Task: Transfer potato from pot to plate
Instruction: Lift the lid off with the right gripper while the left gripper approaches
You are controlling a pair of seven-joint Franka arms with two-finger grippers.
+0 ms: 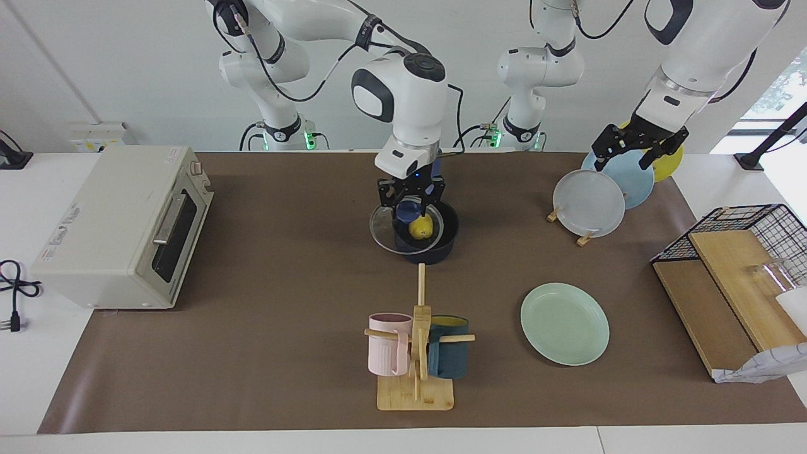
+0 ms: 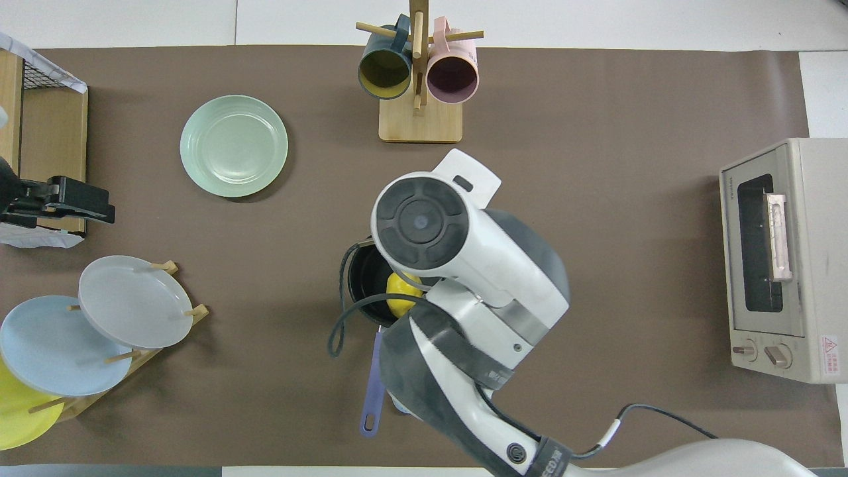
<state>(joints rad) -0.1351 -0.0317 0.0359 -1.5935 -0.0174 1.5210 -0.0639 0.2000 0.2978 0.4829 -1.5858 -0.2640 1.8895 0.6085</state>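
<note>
Even, bright, diffuse light in both views. Daylight window blown out at facing view's upper corner by left arm. Soft short shadows under mint-green plate (image 1: pixel 564 323), mug rack (image 1: pixel 416 353), toaster oven (image 1: pixel 123 227). Brown bench mat (image 2: pixel 596 199) matte, no glare. Focus sharp throughout; slight wide-angle bending at edges.

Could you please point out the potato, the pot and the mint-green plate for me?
potato (image 1: pixel 421 227): facing view, middle of its yellow body.
pot (image 1: pixel 449 222): facing view, dark rim.
plate (image 1: pixel 565 323): facing view, bare centre.

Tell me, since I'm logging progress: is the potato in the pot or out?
In. The potato sits inside the pot, the right gripper directly above it; the plate holds nothing.
</note>
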